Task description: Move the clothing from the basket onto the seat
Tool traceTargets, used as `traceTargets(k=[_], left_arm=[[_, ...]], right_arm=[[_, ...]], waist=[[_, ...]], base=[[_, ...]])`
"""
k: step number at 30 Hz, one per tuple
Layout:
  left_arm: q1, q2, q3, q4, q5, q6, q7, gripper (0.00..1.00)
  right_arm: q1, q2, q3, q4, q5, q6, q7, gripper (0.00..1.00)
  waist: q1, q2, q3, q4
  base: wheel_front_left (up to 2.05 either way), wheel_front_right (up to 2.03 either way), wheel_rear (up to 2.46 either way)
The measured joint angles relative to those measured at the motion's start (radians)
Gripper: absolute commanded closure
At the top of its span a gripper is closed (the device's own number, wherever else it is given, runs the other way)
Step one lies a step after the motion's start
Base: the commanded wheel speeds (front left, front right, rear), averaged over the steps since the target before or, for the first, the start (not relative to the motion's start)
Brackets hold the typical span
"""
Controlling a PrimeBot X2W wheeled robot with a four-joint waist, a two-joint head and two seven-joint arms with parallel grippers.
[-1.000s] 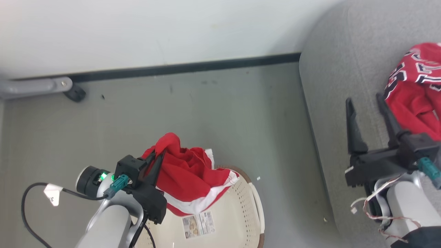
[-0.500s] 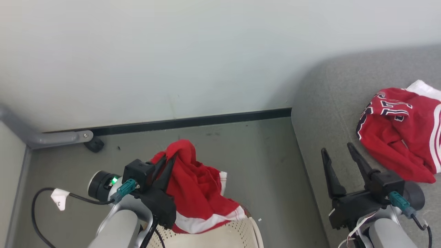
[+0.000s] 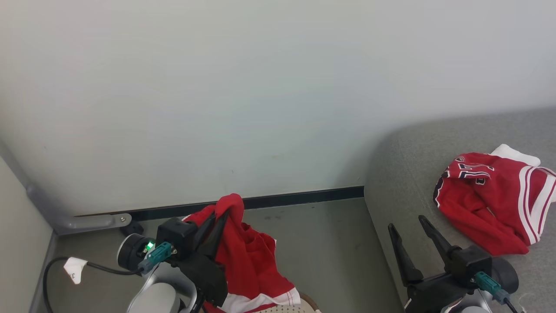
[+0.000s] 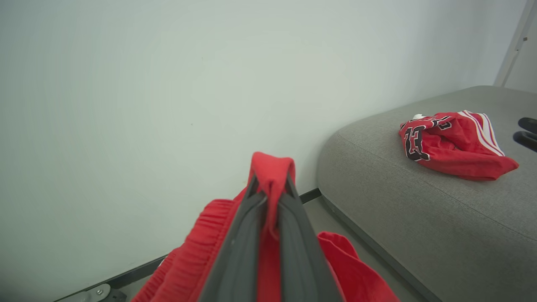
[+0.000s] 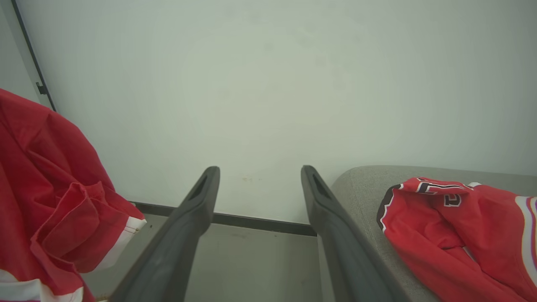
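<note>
1. Pale wall (image 3: pixel 260 87) takes most of the head view, with a dark baseboard (image 3: pixel 299 198) under it and grey floor (image 3: pixel 330 252) below. The grey seat (image 3: pixel 404 174) comes in from the right side.
2. The left gripper (image 3: pixel 220 215) is nearly level. Its jaws are pressed together on a fold of a red garment (image 3: pixel 252 261), and in the left wrist view this fold comes out over the tips like a small loop.
3. The rest of this garment hangs freely from the pinch, and its white-trimmed hem reaches down toward the basket (image 3: pixel 310 302), of which I see only an edge at the bottom. I cannot tell whether the hem touches the rim. I think the cloth is held so high to bring it clear of the basket before it goes sideways.
4. A numbered garment (image 3: pixel 486 204) lies crumpled on the seat, well apart from the held one. So part of the task looks done.
5. The right gripper (image 3: pixel 406 221) hovers near the seat's edge with its jaws spread wide and nothing between them. Probably it is moving in to grasp the held garment.
6. In my judgement, the next move is to pass the held garment to the right gripper. The low hem could catch on the basket rim or the seat's edge, and such a thin pinch may slip.
</note>
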Motion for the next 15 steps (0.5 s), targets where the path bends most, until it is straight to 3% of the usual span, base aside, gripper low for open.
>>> traceTargets(k=[15], left_arm=[[0.020,-0.003,-0.001,-0.088,-0.017,0.001,0.060,1.00]], right_arm=[[-0.025,0.034,0.096,0.003,-0.017,0.043,0.000,0.00]], waist=[[0.0003,0.0002,-0.012,-0.002]], base=[[0.00,0.00,0.00]])
